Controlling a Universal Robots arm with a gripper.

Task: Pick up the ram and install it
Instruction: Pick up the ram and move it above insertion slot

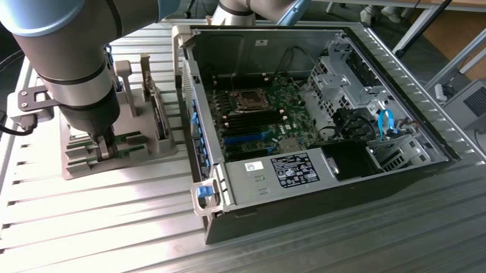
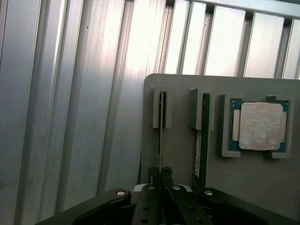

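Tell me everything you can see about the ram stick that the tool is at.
The ram is a thin board seen edge-on, and its edge looks greenish gold. It stands on its long edge in the grey holder, with one end in a raised grey bracket. The tool is closing on it from both sides near the other end. A second stick stands parallel beside it, not touching.

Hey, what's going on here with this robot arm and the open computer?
The robot arm's gripper is down at a grey holder on the table beside the open computer case. Its fingers are closing on the ram, a thin stick standing on edge in a holder slot, not in the case. A second stick and a processor chip sit in the same holder.
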